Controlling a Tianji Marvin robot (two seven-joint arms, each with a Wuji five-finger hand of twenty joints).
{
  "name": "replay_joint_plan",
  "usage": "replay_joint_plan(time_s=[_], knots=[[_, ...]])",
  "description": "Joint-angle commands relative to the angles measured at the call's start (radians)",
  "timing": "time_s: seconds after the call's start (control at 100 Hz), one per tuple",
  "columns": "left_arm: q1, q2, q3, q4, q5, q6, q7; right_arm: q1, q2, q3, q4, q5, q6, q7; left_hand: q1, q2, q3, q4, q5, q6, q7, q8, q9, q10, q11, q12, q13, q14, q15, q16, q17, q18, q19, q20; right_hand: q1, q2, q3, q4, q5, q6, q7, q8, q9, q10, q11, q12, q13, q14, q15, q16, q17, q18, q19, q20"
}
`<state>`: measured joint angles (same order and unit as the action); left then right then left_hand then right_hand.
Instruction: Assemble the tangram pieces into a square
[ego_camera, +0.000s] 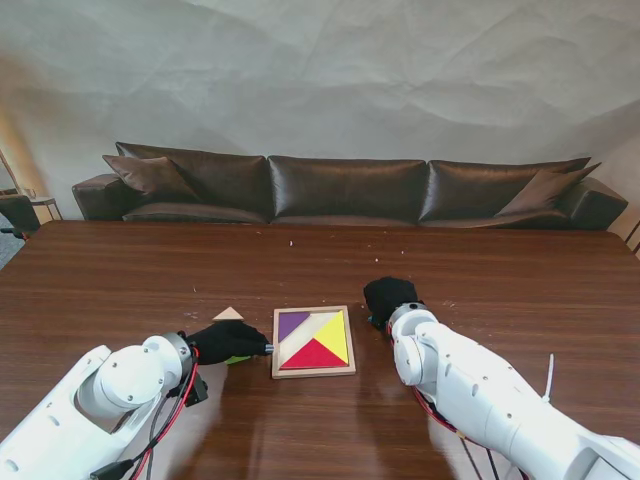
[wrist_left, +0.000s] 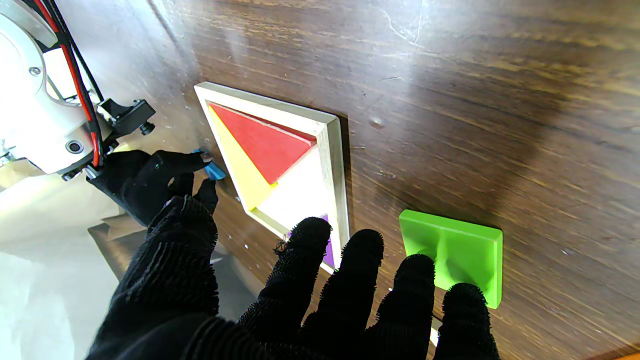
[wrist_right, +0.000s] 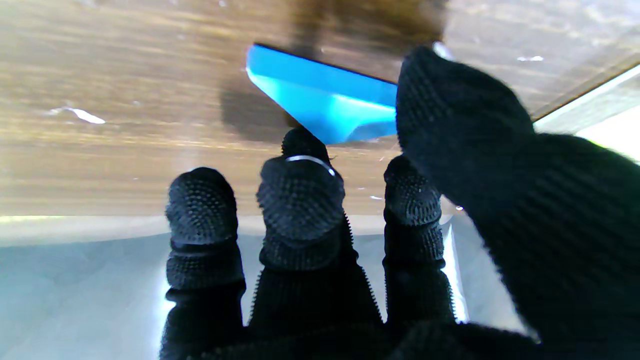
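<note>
A wooden square tray (ego_camera: 313, 372) lies in the middle of the table. It holds a purple (ego_camera: 291, 324), a yellow (ego_camera: 334, 336) and a red piece (ego_camera: 313, 355); part of its floor is bare (wrist_left: 295, 192). My left hand (ego_camera: 228, 340) is open with fingers spread, just left of the tray. Two of its fingertips (wrist_left: 417, 267) hover above a green square piece (wrist_left: 452, 250). My right hand (ego_camera: 390, 298) is nearly closed on the tray's right. Its thumb (wrist_right: 450, 110) and fingers bracket a blue piece (wrist_right: 325, 100) lying flat on the table.
A tan triangle (ego_camera: 228, 313) lies on the table just beyond my left hand. A dark leather sofa (ego_camera: 350, 188) runs along the table's far edge. Brown tabletop (ego_camera: 480, 270) stretches to both sides.
</note>
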<state>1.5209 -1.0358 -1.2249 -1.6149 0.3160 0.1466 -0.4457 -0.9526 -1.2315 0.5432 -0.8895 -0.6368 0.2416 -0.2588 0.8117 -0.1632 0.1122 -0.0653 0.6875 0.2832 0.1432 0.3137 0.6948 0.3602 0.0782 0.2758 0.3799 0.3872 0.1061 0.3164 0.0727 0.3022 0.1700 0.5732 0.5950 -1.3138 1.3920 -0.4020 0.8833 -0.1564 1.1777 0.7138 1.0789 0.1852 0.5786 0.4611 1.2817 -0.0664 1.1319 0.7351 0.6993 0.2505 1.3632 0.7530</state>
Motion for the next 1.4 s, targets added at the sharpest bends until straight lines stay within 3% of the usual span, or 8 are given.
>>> replay_joint_plan(time_s=[0.0,0.24,0.29,0.33,0.37,0.64,0.94,1.39], knots=[[0.003,-0.001,-0.002,-0.005,0.000,0.000,-0.020,-0.059,0.006,-0.025,0.040,0.009,-0.006,0.058,0.021,0.035,-0.005,0.030,0.007,0.002,0.003,0.003,0.011,0.011,0.007,0.010,0.017,0.013,0.014,0.013,0.005,0.016,0.015,0.011,0.035,-0.049,-0.001,-0.034,-0.041,-0.020,-0.049,-0.035,0.272,-0.196,-0.014,-0.087,0.037,-0.032,0.030,0.012,0.205,0.009,0.049,0.032],[0.002,0.000,-0.001,-0.003,-0.002,0.000,-0.022,-0.061,0.011,-0.020,0.031,0.010,-0.001,0.076,0.023,0.034,-0.005,0.030,0.008,0.003,0.004,0.004,0.011,0.009,0.007,0.010,0.019,0.014,0.015,0.013,0.005,0.016,0.015,0.011,-0.002,-0.024,-0.004,-0.009,-0.136,0.009,-0.307,-0.134,0.159,-0.189,0.056,0.010,0.038,-0.014,0.018,0.035,0.170,0.028,0.032,0.053],[0.001,0.000,0.000,-0.003,-0.002,0.000,-0.023,-0.062,0.011,-0.018,0.030,0.010,0.003,0.076,0.022,0.034,-0.005,0.030,0.010,0.002,0.004,0.004,0.011,0.009,0.008,0.010,0.019,0.014,0.015,0.013,0.005,0.017,0.015,0.011,-0.030,-0.008,0.005,0.032,-0.156,0.030,-0.342,-0.170,0.098,-0.182,0.089,0.039,0.038,-0.008,0.003,0.035,0.158,0.032,0.028,0.062],[0.001,0.000,0.000,-0.003,-0.002,0.001,-0.023,-0.063,0.011,-0.015,0.029,0.009,0.007,0.074,0.022,0.035,-0.005,0.030,0.012,0.002,0.005,0.004,0.011,0.009,0.007,0.010,0.019,0.013,0.015,0.013,0.005,0.016,0.015,0.011,-0.074,0.009,0.013,0.153,-0.171,0.035,-0.361,-0.203,0.041,-0.175,0.118,0.047,0.038,0.000,-0.017,0.031,0.143,0.038,0.026,0.071],[0.001,0.000,0.000,-0.003,-0.003,0.001,-0.024,-0.066,0.012,-0.011,0.025,0.007,0.012,0.072,0.022,0.035,-0.005,0.030,0.012,0.002,0.005,0.004,0.012,0.008,0.008,0.010,0.018,0.013,0.015,0.013,0.005,0.016,0.015,0.011,-0.095,0.011,0.009,0.182,-0.184,0.041,-0.371,-0.218,0.004,-0.173,0.137,0.054,0.037,0.004,-0.022,0.030,0.132,0.039,0.027,0.076],[-0.003,0.000,0.003,-0.001,-0.004,0.002,-0.024,-0.081,0.019,0.014,-0.002,-0.010,0.069,0.070,0.022,0.034,-0.004,0.030,0.007,0.003,0.003,0.004,0.011,0.009,0.007,0.010,0.020,0.014,0.016,0.014,0.005,0.018,0.016,0.011,-0.148,-0.005,-0.003,0.173,-0.169,0.111,-0.382,-0.263,-0.079,-0.154,0.219,0.098,0.036,0.013,-0.025,0.034,0.103,0.048,0.040,0.084],[-0.010,0.000,0.011,0.005,-0.010,0.000,-0.028,-0.097,0.029,0.022,-0.043,-0.043,0.149,0.083,0.021,0.033,-0.004,0.030,0.010,0.001,0.004,0.004,0.011,0.010,0.007,0.010,0.019,0.014,0.015,0.013,0.005,0.017,0.016,0.011,-0.181,0.020,-0.013,0.170,-0.118,0.150,-0.391,-0.275,-0.080,-0.129,0.210,0.097,0.033,0.026,-0.036,0.032,0.093,0.064,0.041,0.082],[-0.011,0.000,0.014,0.007,-0.010,-0.001,-0.027,-0.125,0.038,0.049,-0.089,-0.094,0.195,0.049,0.021,0.034,-0.003,0.030,0.008,0.002,0.003,0.004,0.011,0.013,0.007,0.010,0.018,0.014,0.015,0.013,0.006,0.018,0.016,0.011,-0.164,0.052,-0.022,0.178,-0.095,0.153,-0.396,-0.276,-0.051,-0.097,0.140,0.052,0.034,0.038,-0.068,0.020,0.109,0.081,0.041,0.066]])
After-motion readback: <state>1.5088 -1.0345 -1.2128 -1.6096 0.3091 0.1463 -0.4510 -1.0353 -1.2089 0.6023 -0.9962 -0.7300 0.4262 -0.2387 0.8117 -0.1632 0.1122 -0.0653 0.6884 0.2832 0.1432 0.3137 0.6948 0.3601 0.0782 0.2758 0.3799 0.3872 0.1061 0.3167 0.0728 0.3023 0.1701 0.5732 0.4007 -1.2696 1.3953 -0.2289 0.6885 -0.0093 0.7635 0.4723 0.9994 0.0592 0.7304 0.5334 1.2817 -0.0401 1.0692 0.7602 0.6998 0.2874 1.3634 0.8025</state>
